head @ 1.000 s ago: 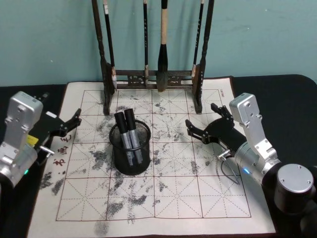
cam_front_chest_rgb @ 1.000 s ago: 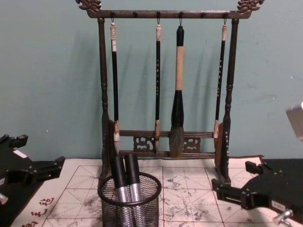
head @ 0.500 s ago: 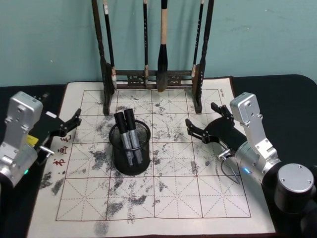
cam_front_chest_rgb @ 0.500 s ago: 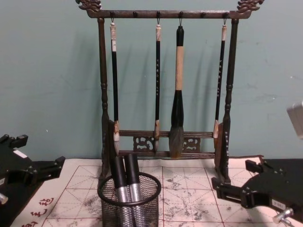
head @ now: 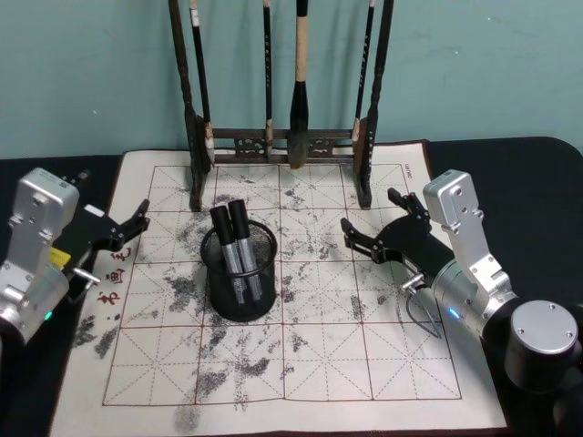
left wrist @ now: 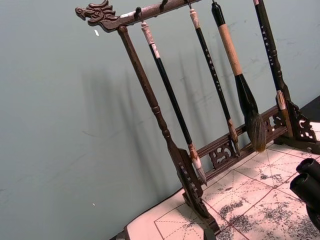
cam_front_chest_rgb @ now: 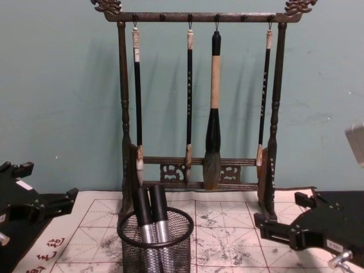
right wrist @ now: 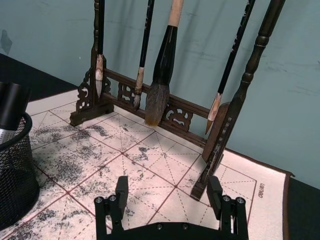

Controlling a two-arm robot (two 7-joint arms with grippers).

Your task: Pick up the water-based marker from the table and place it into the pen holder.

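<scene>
Nothing has shifted since the earlier frames: both arms sit where they were and the scene matches. Two water-based markers with black caps and silver barrels stand leaning in the pen holder, a black wire-mesh cup on the ink-stained gridded calligraphy mat that covers the black table. Left gripper hovers at the mat's left edge, fingers spread and empty; right gripper hovers right of the holder, fingers likewise spread and empty. Red characters are printed near the mat's left edge, too small to read. Behind stands the wooden brush rack with four hanging brushes.
</scene>
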